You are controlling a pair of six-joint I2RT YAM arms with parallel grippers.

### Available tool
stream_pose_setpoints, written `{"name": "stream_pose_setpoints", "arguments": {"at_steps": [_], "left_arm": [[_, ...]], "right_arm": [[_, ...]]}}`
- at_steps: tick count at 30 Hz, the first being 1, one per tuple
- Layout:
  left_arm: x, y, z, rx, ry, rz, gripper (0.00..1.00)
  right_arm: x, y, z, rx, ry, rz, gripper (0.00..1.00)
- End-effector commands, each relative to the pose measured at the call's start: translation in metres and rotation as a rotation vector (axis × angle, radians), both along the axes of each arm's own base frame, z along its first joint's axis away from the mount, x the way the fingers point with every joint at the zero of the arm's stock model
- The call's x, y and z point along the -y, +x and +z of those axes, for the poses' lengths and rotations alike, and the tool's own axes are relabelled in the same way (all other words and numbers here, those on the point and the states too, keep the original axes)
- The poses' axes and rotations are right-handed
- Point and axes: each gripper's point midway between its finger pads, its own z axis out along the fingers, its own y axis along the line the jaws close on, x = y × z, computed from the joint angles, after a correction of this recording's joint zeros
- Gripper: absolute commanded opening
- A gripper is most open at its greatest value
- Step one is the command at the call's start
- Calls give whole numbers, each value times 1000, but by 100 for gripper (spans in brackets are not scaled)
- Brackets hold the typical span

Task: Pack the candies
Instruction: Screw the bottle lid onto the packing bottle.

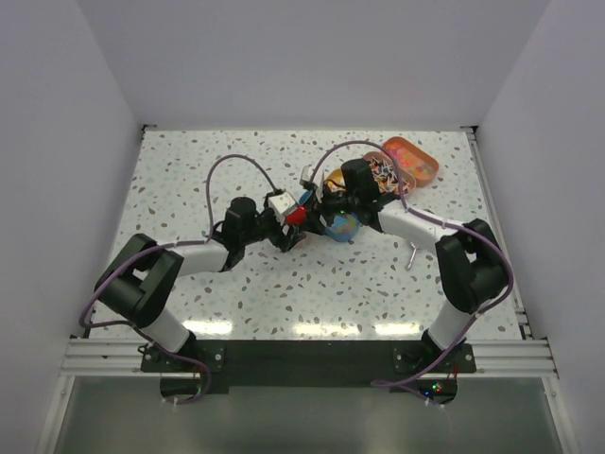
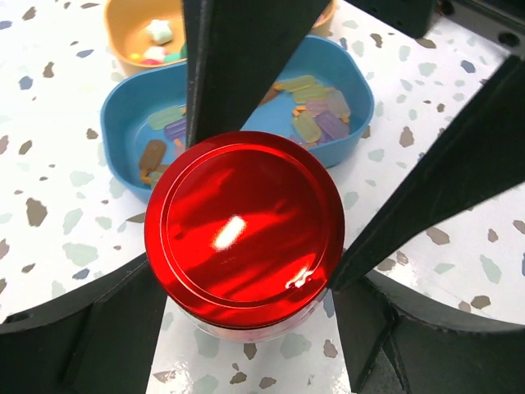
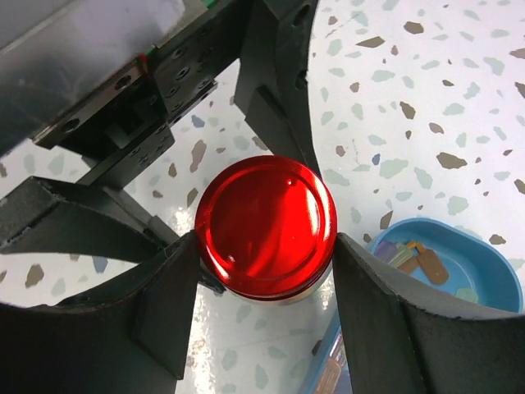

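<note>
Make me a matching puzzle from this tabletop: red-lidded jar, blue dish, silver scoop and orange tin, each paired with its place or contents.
1 red-lidded jar
2 blue dish
3 silver scoop
4 orange tin

a lies alone by the right arm
b holds flat pastel candies
c far right corner
d clamped in the right gripper

Pairs: 1-d, 2-b, 3-a, 4-c.

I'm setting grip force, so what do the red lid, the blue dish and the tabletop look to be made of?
Red lid: likely metal with a glossy lacquered or anodised finish, given its sharp mirror-like highlights and pressed rim.
Blue dish: probably plastic, smooth and fairly matte, with rounded moulded walls.
Tabletop: terrazzo look, white with grey-brown chips. Real stone or printed laminate, I cannot tell which.
</note>
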Motion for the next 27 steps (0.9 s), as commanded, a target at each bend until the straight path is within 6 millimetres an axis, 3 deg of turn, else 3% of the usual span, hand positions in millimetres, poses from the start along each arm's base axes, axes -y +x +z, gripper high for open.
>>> {"name": "stream_pose_setpoints", "arguments": {"at_steps": [1, 8, 18, 21, 24, 27], "left_arm": [[3, 10, 31, 92, -68, 67, 19], [1, 5, 34, 98, -108, 123, 19], [-7, 3, 40, 127, -132, 225, 19], [-10, 2, 37, 125, -115, 237, 19], [-11, 2, 36, 122, -112, 239, 19], [-10, 2, 31, 134, -88, 218, 19]], "right_arm": [[-9, 0, -24, -85, -2, -174, 23], [-4, 5, -38, -136, -10, -371, 22], [-25, -16, -50, -200, -29, -448, 26], [-23, -20, -45, -191, -36, -432, 41], [-22, -26, -33, -176, -46, -380, 68], [-20, -30, -19, -133, -63, -321, 83]]}}
